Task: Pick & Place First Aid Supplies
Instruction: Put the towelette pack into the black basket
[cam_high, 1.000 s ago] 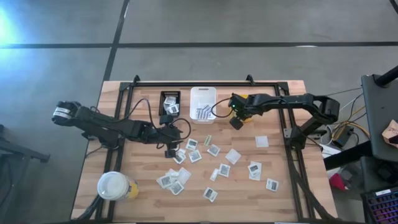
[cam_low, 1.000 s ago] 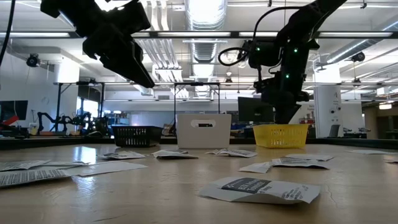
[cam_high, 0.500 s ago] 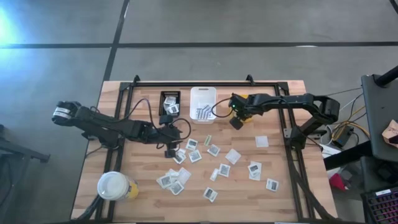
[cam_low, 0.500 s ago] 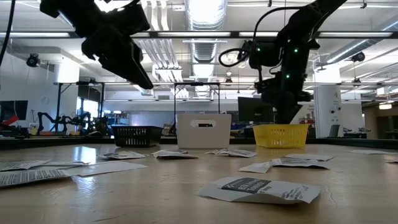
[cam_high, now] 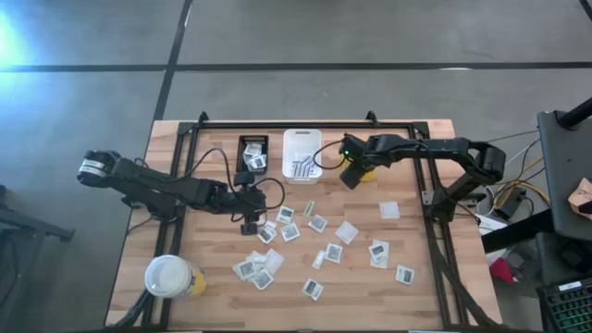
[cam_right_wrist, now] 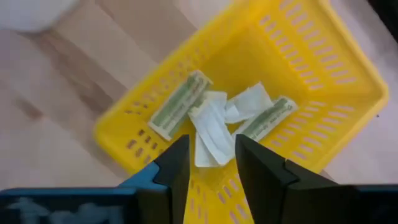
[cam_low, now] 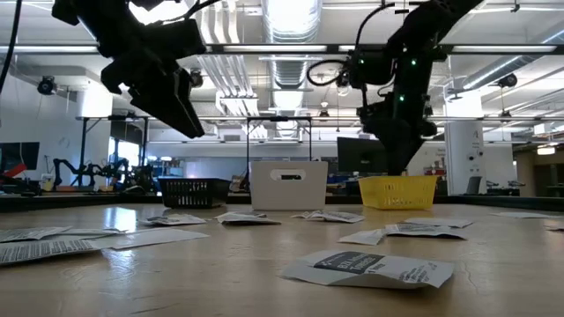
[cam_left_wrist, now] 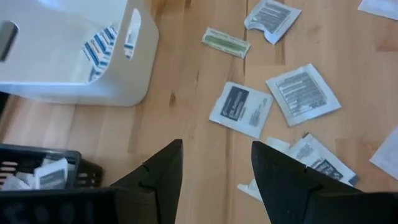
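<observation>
Many flat first aid packets [cam_high: 287,231] lie scattered on the wooden table, among them a white printed square [cam_left_wrist: 241,109] and a pale green strip [cam_left_wrist: 226,42]. My left gripper [cam_left_wrist: 217,168] hangs open above the packets, near the black bin, with nothing between its fingers. My right gripper [cam_right_wrist: 211,165] stands open over the yellow bin [cam_right_wrist: 348,56], pointing down into it. On the bin's floor lie green strips [cam_right_wrist: 177,102] and white packets [cam_right_wrist: 214,134]. In the high view my right gripper [cam_high: 351,176] covers most of that bin.
A white bin [cam_high: 302,153] with blue-striped packets and a black bin [cam_high: 252,153] stand at the far edge, left of the yellow bin [cam_low: 398,191]. A large white-lidded cup [cam_high: 168,276] stands at the near left corner. A black frame runs along the table's far edge.
My left gripper has tipped a little further down over the packets while staying in place.
</observation>
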Robot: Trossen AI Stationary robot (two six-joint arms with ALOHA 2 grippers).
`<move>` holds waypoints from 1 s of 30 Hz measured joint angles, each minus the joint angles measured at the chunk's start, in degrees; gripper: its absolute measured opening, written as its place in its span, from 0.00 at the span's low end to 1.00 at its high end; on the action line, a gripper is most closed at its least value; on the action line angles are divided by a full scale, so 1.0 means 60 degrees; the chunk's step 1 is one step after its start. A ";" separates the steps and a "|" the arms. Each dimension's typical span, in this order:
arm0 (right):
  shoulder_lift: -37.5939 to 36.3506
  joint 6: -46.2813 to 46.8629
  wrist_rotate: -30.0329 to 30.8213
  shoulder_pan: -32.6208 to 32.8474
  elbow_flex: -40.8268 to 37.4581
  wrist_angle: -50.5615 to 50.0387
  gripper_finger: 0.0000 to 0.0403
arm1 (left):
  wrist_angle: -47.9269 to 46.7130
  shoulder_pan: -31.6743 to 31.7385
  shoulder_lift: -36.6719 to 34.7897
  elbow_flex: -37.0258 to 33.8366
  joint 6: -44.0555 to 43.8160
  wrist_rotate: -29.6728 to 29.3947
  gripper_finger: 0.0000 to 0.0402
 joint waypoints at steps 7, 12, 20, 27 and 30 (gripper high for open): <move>-0.0055 -0.0010 -0.0191 0.0231 0.1062 -0.1562 0.32 | -0.0097 -0.0043 0.0000 0.0000 -0.0438 0.1420 0.46; -0.0156 0.0038 -0.0187 0.0767 0.1276 -0.1864 0.30 | -0.0366 -0.0231 0.0000 0.0000 -0.1270 0.1440 0.46; -0.1048 0.1027 0.0505 0.1660 0.0766 -0.1871 0.26 | -0.1187 -0.0504 0.0022 0.0447 -0.2699 0.1947 0.46; -0.1978 0.2208 0.0596 0.2487 0.0005 -0.1839 0.24 | -0.2593 -0.0728 0.0291 0.1368 -0.3705 0.1966 0.46; -0.2273 0.2782 0.0596 0.2896 -0.0327 -0.1843 0.24 | -0.3251 -0.0839 0.0643 0.1699 -0.4219 0.1969 0.46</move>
